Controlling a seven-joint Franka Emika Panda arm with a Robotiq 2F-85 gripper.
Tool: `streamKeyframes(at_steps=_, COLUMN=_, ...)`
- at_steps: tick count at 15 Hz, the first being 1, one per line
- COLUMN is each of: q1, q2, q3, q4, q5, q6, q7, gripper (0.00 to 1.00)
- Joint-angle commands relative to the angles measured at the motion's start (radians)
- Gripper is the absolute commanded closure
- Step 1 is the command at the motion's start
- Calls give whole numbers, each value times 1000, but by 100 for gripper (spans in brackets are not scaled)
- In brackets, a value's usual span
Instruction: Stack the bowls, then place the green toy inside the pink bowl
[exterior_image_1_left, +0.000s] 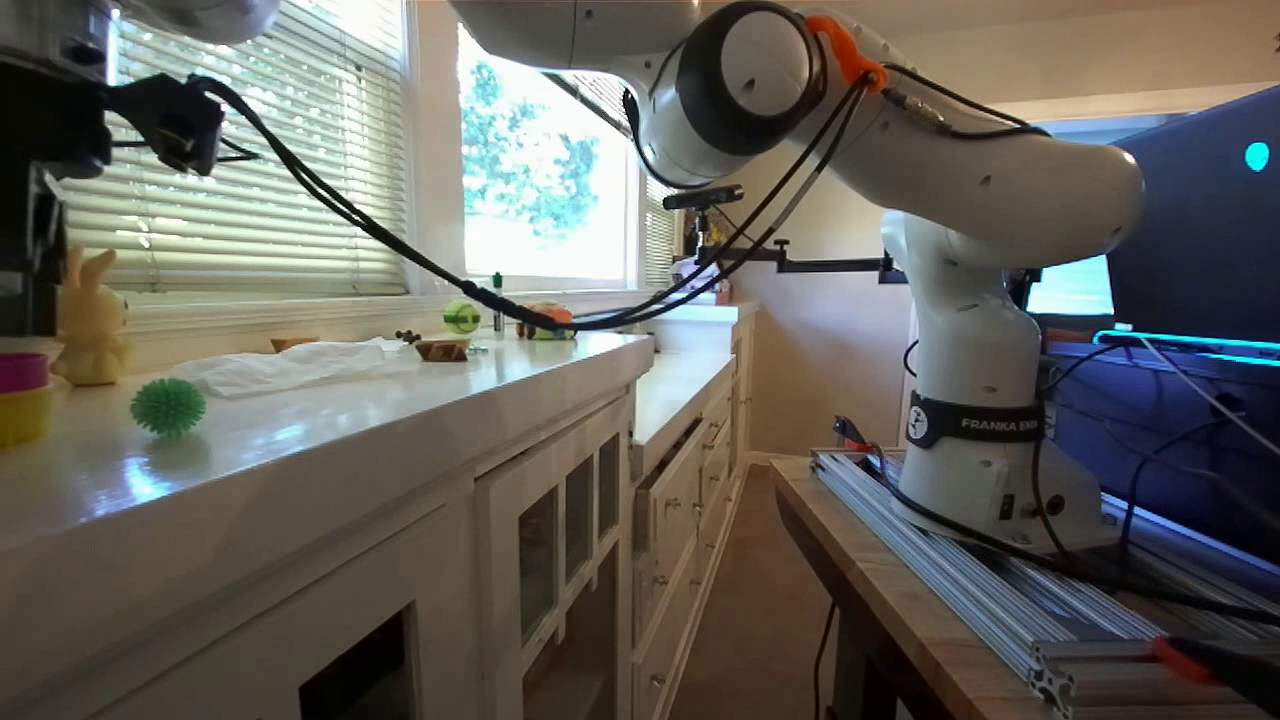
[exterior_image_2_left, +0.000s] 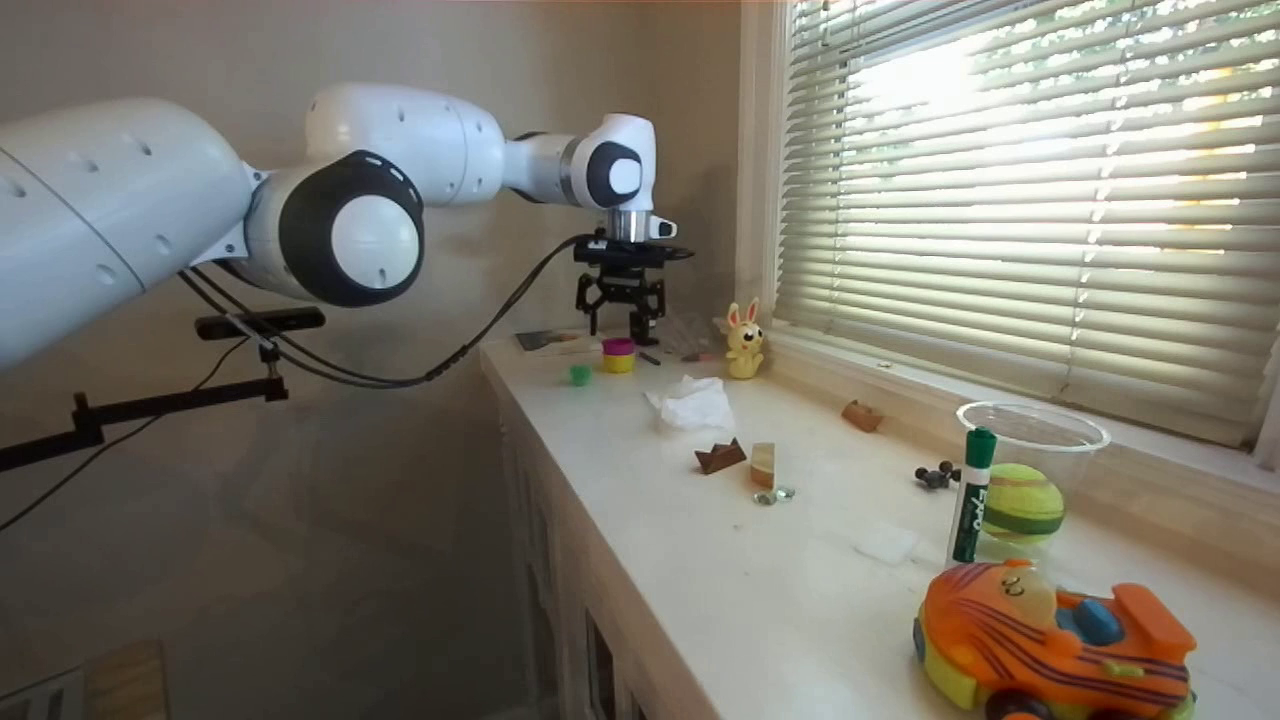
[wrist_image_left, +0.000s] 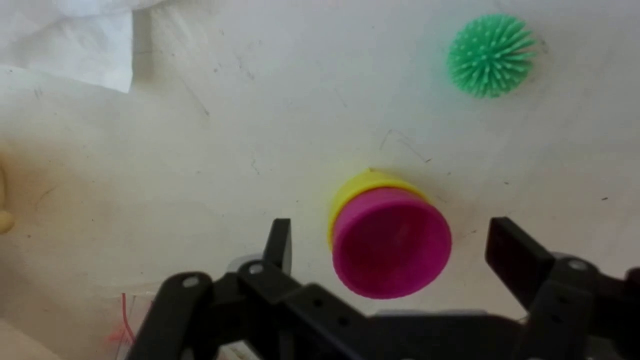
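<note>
My pincer (wrist_image_left: 391, 242) stands spread wide, its fingers (wrist_image_left: 517, 257) well apart, and I have hold of nothing; in the wrist view the pink bowl (wrist_image_left: 392, 245) shows between those fingers, touching neither, its mouth facing up toward me; it sits stacked in the yellow bowl (wrist_image_left: 367, 182), whose rim shows along one side of it; the pair stands on the white counter (wrist_image_left: 275, 125); near the bowls, yet apart from them, the green toy (wrist_image_left: 491, 56), a spiky ball, rests on that same counter; farther out lies a crumpled white tissue (exterior_image_2_left: 697, 405), and a pale yellow rabbit figure (exterior_image_2_left: 744, 348) sits upright near the window blinds (exterior_image_2_left: 1000, 220); in an exterior view, well away from me, an upright green-capped marker (exterior_image_2_left: 972, 500) stands near an orange toy car (exterior_image_2_left: 1050, 640); a clear cup (exterior_image_2_left: 1040, 446) and a yellow-green ball (exterior_image_2_left: 1022, 500) are near them, though I cannot tell whether the ball is inside the cup.
</note>
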Motion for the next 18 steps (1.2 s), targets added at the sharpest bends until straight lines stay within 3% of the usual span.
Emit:
streamKeyframes(at_steps=1, q1=7, q2=-7, q3=-31, q4=4, q5=-4, q6=11, q7=168, gripper=0)
streamKeyframes(at_steps=8, q1=42, q2=-27, q3=-47, q4=-4, q5=11, q6=-32, q7=520, gripper=0)
streamKeyframes(at_steps=12, q1=73, q2=-40, q3=-44, q4=-3, q5=8, q6=-45, q7=651, gripper=0)
streamKeyframes(at_steps=13, q1=91, q2=-45, q3=-69, q4=-2, q5=-20, q6=-48, q7=700, gripper=0)
streamKeyframes(at_steps=14, q1=69, q2=-21, q3=-44, q4=1, q5=0, q6=-19, q7=625, gripper=0)
streamKeyframes(at_steps=18, q1=85, q2=-31, q3=-62, q4=1, q5=0, q6=-26, q7=675, gripper=0)
